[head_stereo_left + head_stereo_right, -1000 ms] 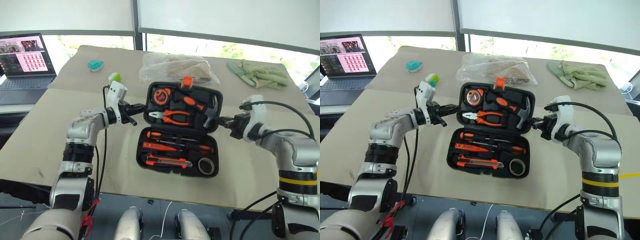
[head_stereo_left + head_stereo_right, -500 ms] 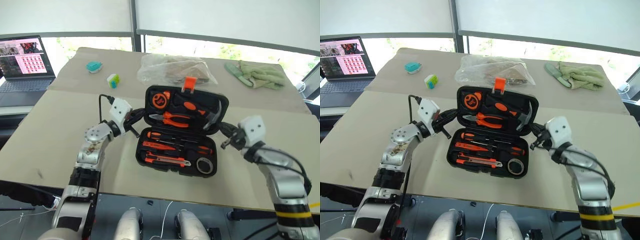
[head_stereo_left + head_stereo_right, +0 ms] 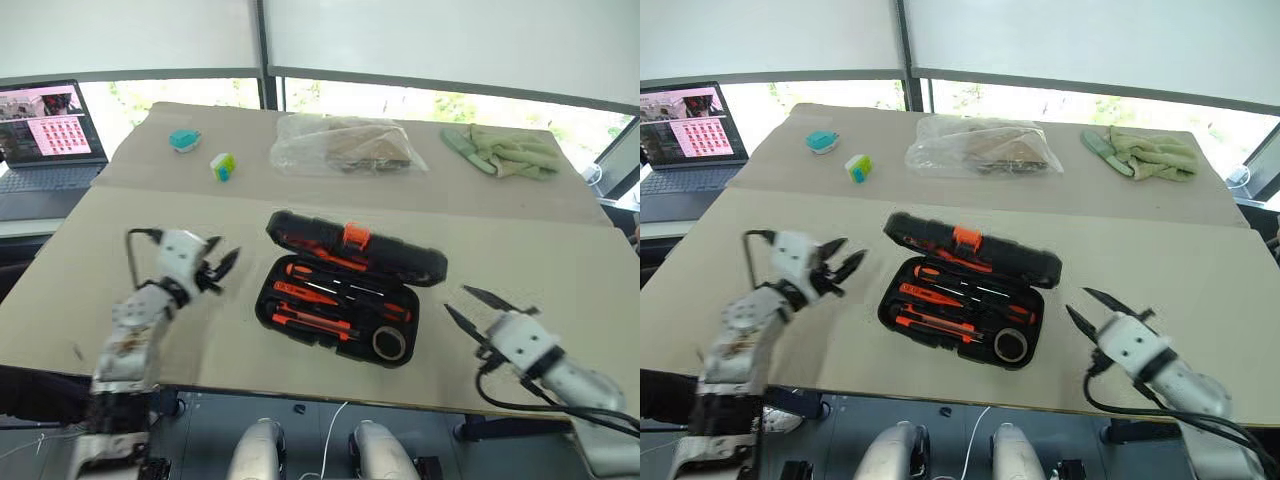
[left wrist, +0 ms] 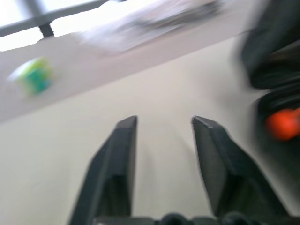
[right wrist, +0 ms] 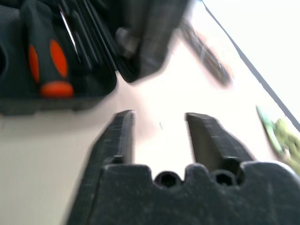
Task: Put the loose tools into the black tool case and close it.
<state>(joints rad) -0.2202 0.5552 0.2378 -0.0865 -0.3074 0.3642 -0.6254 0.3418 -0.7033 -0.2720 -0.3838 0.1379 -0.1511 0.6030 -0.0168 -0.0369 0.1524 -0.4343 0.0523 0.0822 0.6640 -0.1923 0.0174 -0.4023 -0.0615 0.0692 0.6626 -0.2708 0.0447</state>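
Observation:
The black tool case (image 3: 400,262) lies in the middle of the table, its lid with the orange latch (image 3: 355,237) tilted low over the rear half of the base. In the base lie orange-handled screwdrivers (image 3: 330,292), a utility knife (image 3: 310,325) and a light grey tape roll (image 3: 389,343). My left gripper (image 3: 222,265) stands open a little to the left of the case, touching nothing. My right gripper (image 3: 470,305) is open to the right of the case, near the table's front edge, with nothing between its fingers. The right wrist view shows an orange-and-black handle (image 5: 44,65) inside the case.
Along the back of the table lie a clear plastic bag (image 3: 340,145), green gloves (image 3: 505,152), a teal object (image 3: 184,139) and a green-white object (image 3: 223,165). A laptop (image 3: 45,115) stands beyond the table's left side.
Both grippers opened and drew back from the sides of the case. The lid has dropped from nearly upright to low over the base. The camera has tilted.

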